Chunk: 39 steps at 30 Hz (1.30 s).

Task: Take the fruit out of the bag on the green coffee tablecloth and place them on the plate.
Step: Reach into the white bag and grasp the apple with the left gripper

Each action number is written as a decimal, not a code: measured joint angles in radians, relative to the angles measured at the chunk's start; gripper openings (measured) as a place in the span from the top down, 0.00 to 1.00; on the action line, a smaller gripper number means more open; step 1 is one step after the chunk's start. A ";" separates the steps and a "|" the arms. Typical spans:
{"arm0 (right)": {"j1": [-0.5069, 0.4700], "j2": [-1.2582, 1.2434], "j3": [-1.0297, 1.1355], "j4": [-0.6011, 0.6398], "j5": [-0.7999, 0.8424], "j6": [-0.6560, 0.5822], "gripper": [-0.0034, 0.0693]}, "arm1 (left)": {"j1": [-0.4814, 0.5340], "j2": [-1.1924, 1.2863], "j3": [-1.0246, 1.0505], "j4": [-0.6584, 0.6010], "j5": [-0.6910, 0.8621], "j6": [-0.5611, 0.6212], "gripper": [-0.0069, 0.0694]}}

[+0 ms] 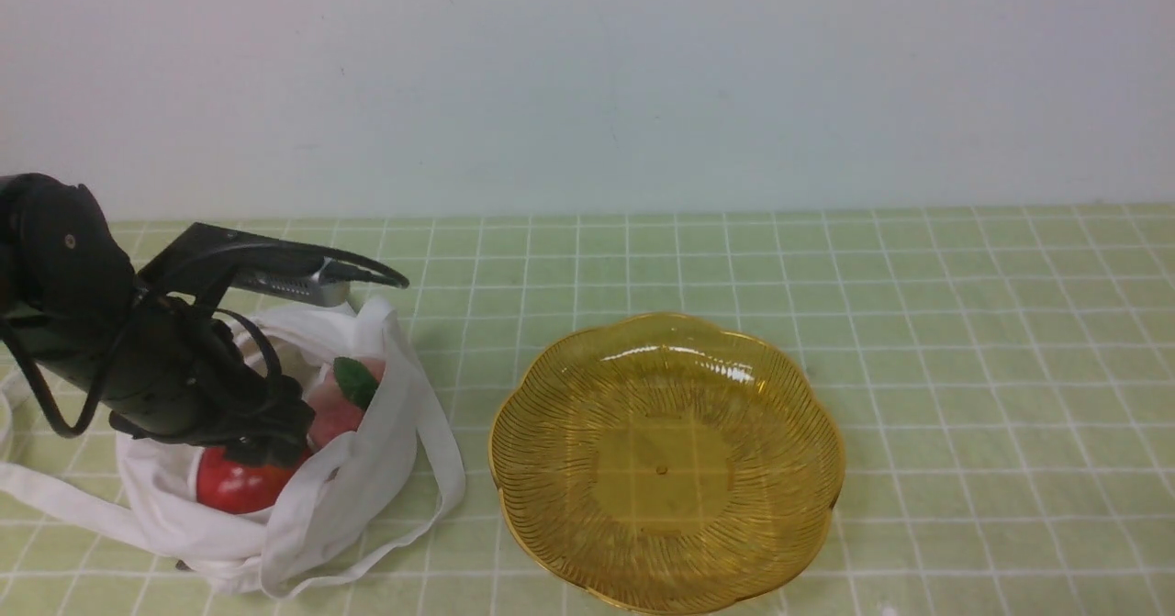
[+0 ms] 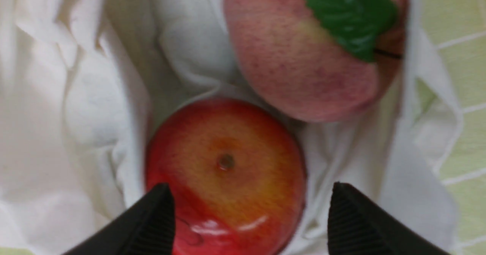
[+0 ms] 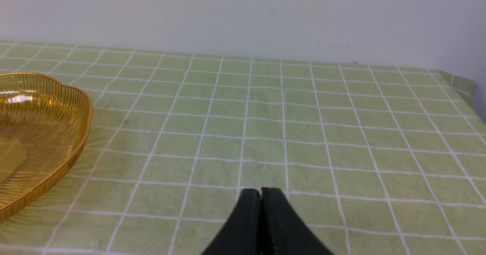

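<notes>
Left end effector (image 2: 250, 186) spread astride apple (image 2: 228, 148) in bag (image 2: 76, 95) — contact unclear.

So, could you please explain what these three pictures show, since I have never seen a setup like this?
This is a robot with two arms, each ending in a two-fingered gripper. The front view looks forward from between the arms; the other two come from a camera on each wrist. On the green checked tablecloth lie a white cloth bag and an empty amber plate. Inside the bag sit a red apple and a pink peach. The left gripper reaches into the bag, jaws open either side of the apple, not yet holding it. The right gripper is shut and holds nothing.
</notes>
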 joint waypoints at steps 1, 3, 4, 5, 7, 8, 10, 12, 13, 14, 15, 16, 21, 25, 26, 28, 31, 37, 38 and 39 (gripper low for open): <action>0.000 0.000 0.000 0.000 0.000 0.000 0.97 | 0.000 0.006 0.000 0.007 -0.007 0.000 0.27; 0.000 0.000 0.000 0.000 0.000 0.000 0.97 | 0.000 0.020 0.000 0.010 -0.017 0.000 0.27; 0.000 0.000 0.000 0.000 0.000 0.000 0.97 | 0.000 0.032 0.000 0.012 -0.026 0.000 0.27; 0.000 0.000 0.000 0.000 0.000 0.000 0.97 | 0.000 0.033 0.000 0.012 -0.026 0.000 0.27; 0.000 0.000 0.000 0.000 0.000 0.000 0.97 | 0.000 0.045 0.000 0.017 -0.035 0.000 0.27; 0.000 0.000 0.000 0.000 0.000 0.000 0.97 | 0.000 0.050 -0.001 0.023 -0.036 0.000 0.27; 0.000 0.000 0.000 0.000 0.000 0.000 0.97 | 0.000 0.059 -0.005 0.026 -0.036 0.000 0.27; 0.000 0.000 0.000 0.000 0.000 0.000 0.97 | 0.000 0.066 -0.009 0.029 -0.036 0.000 0.25; 0.000 0.000 0.000 0.000 0.000 0.000 0.97 | 0.000 0.067 -0.010 0.032 -0.037 0.000 0.23; 0.000 0.000 0.000 0.000 0.000 0.000 0.97 | 0.000 0.070 -0.010 0.033 -0.039 0.000 0.21; 0.000 0.000 0.000 0.000 0.000 0.000 0.97 | 0.000 0.073 -0.010 0.036 -0.042 0.000 0.19; 0.000 0.000 0.000 0.000 0.000 0.000 0.97 | 0.000 0.073 -0.010 0.036 -0.042 0.000 0.18; 0.000 0.000 0.000 0.000 0.000 0.000 0.97 | 0.000 0.093 -0.010 0.046 -0.049 0.000 0.06; 0.000 0.000 0.000 0.000 0.000 0.000 0.97 | 0.000 0.116 -0.019 0.055 -0.062 -0.001 0.04; 0.000 0.000 0.000 0.000 0.000 0.000 0.97 | 0.000 0.117 -0.020 0.055 -0.063 -0.002 0.04; 0.000 0.000 0.000 0.000 0.000 0.000 0.97 | 0.000 0.118 -0.021 0.055 -0.065 -0.010 0.07; 0.000 0.000 0.000 0.000 0.000 0.000 0.97 | 0.000 0.120 -0.021 0.056 -0.064 -0.027 0.12; 0.000 0.000 0.000 0.000 0.000 0.000 0.97 | -0.001 0.110 -0.022 0.061 -0.049 -0.045 0.12; 0.000 0.000 0.000 0.000 0.000 0.000 0.97 | -0.001 0.103 -0.020 0.061 -0.042 -0.047 0.12; 0.000 0.000 0.000 0.000 0.000 0.000 0.97 | -0.001 0.095 -0.016 0.061 -0.032 -0.048 0.12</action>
